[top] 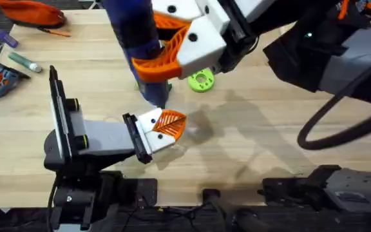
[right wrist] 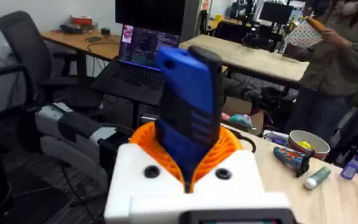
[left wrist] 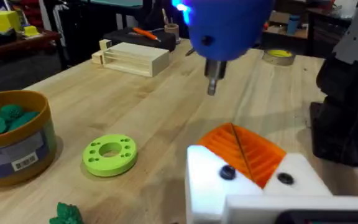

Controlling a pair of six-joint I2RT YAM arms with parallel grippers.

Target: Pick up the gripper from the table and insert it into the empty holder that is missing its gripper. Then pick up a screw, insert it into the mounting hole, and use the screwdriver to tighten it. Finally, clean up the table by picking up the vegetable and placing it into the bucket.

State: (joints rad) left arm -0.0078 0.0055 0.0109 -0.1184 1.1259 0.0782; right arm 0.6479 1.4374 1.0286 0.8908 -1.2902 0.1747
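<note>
The right gripper (right wrist: 188, 165) has its jaws clamped on the blue screwdriver (top: 137, 38), its bit poised just above the left gripper (top: 166, 125); the left jaws sit together; the bucket (left wrist: 11, 140) stands beside the green disc (left wrist: 109, 154).

Your surface (left wrist: 160, 112) is pale planked wood with a matt, lightly grained finish. Above it, the screwdriver (left wrist: 229, 28) has a smooth, glossy blue plastic body and a dull metal bit. Beside it, the green disc (left wrist: 109, 155) looks like matt plastic. The bucket (left wrist: 17, 140) near that disc carries a glossy label band.
</note>
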